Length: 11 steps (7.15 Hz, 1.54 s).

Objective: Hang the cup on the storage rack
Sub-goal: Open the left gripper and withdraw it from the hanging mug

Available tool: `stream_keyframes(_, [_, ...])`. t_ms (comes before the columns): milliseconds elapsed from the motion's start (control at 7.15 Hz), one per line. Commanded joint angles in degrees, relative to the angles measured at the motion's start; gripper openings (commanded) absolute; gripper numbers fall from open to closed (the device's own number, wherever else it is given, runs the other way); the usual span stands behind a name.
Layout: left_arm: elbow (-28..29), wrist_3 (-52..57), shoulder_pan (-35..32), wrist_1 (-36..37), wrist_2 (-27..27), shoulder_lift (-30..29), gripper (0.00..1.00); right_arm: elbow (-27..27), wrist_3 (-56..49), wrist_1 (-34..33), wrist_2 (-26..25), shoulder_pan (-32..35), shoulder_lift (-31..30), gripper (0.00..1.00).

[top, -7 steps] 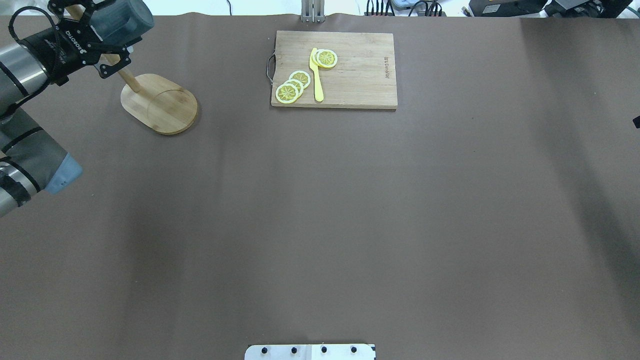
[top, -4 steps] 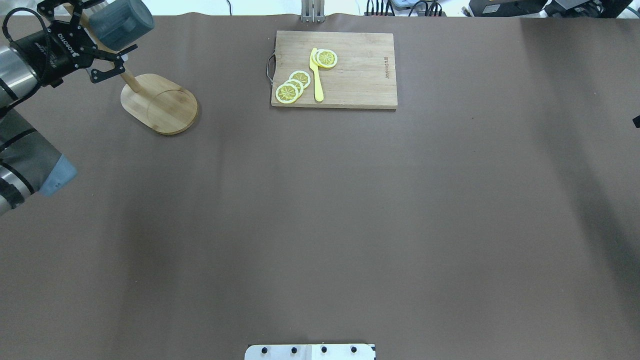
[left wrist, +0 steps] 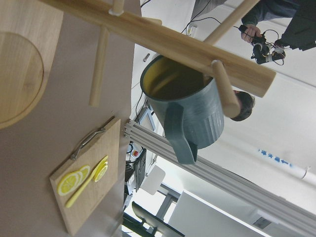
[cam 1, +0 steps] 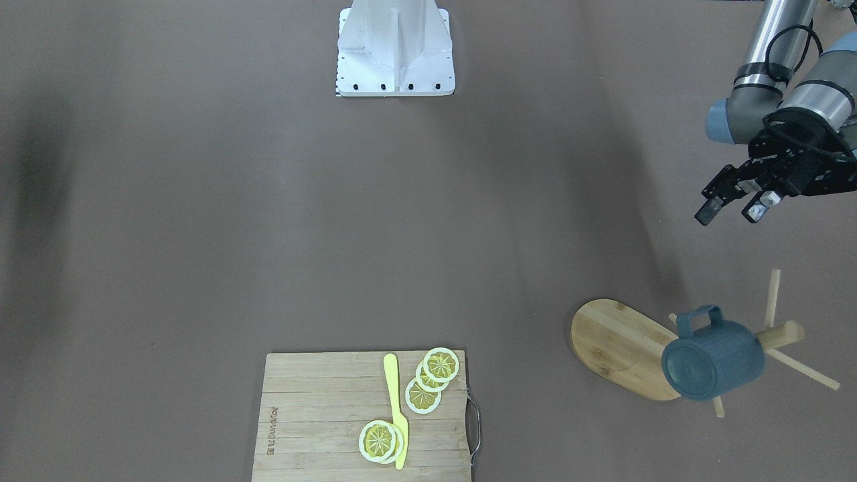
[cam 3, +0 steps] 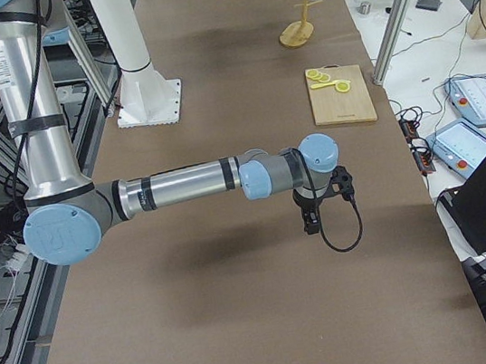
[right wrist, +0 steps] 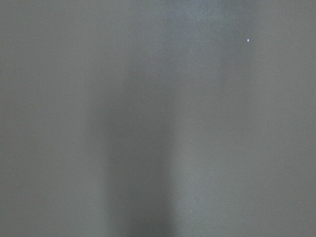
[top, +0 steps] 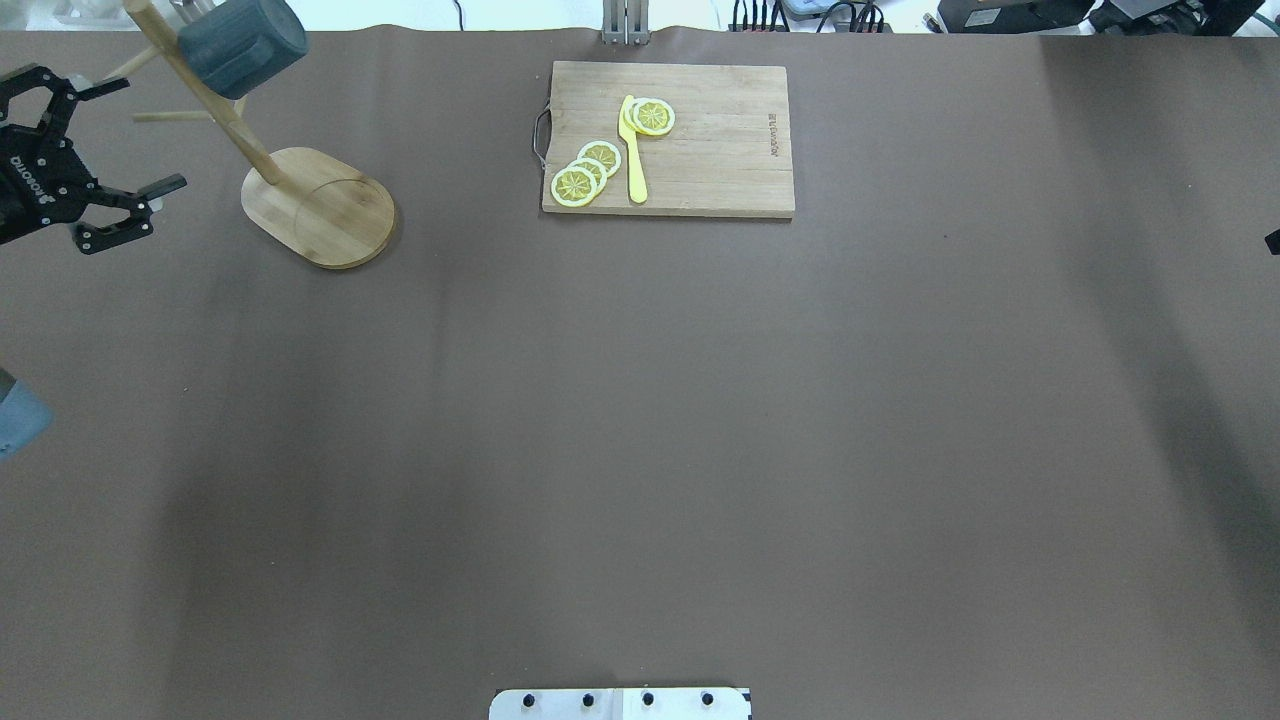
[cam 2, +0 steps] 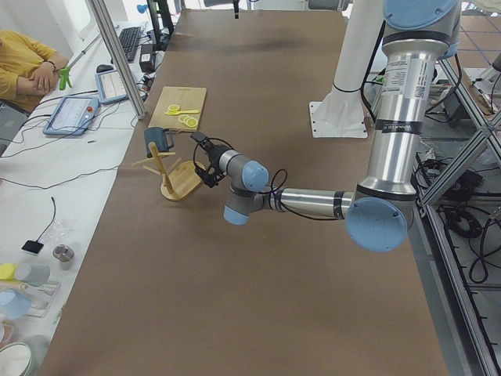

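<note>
The dark blue-grey cup (top: pixel 240 45) hangs with its mouth over a peg of the bamboo storage rack (top: pixel 320 205) at the table's far left. It also shows in the front view (cam 1: pixel 713 358) and the left wrist view (left wrist: pixel 190 106), yellow inside visible. My left gripper (top: pixel 156 131) is open and empty, apart from the rack on the robot's side; it also shows in the front view (cam 1: pixel 730 215). My right gripper (cam 3: pixel 309 222) hangs low over bare table at the right; it is open.
A bamboo cutting board (top: pixel 720 140) with lemon slices (top: pixel 585 172) and a yellow knife (top: pixel 632 150) lies at the far middle. The robot's white base mount (cam 1: pixel 395 47) stands at the near edge. Brown table covering (top: pixel 640 450) spans the rest.
My left gripper, earlier around the cup at the rack, has drawn back towards the robot and off to the left, open. The cup stays hanging on the peg.
</note>
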Motion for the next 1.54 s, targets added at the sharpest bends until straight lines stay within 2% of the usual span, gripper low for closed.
stream_keyframes(0, [-0.65,28.81,-3.58,5.67,-5.15,5.41,0.97,0.16,-0.08,0.16,-0.03,0.27,0.42,1.0])
stream_keyframes(140, [-0.56,38.58,-5.6,8.84,-5.16,7.34,0.97,0.07,-0.08,1.72,-0.38,0.53,0.42,1.0])
stream_keyframes(280, [-0.47,51.12,-7.53,12.35,-5.16,8.92,0.97,-0.63,-0.08,6.18,-1.52,0.45,-0.19,1.0])
stream_keyframes(420, [-0.73,63.6,-11.56,18.65,-6.64,9.81,0.97,-0.63,-0.43,6.74,-4.05,0.8,-0.54,1.0])
stream_keyframes(559, [-0.65,79.13,-15.42,25.68,-10.31,9.9,0.97,-0.72,-0.61,6.66,-5.47,0.97,-0.63,1.0])
stream_keyframes(839, [-1.0,102.47,-21.32,40.52,-13.67,10.17,0.97,-1.86,-0.95,6.75,-6.27,3.77,-0.99,1.0])
stream_keyframes(979, [-1.17,116.58,-26.14,50.52,-16.65,9.56,0.97,-1.95,-1.05,6.75,-6.36,4.05,-0.99,1.0])
stream_keyframes(1119, [-3.09,126.47,-29.84,63.5,-19.38,7.99,0.97,-1.95,-1.05,6.66,-6.62,4.75,-1.07,1.0])
stream_keyframes(1399, [-12.29,128.5,-30.76,92.85,-20.11,3.59,0.97,-2.39,-0.87,6.66,-8.11,5.28,-1.95,1.0])
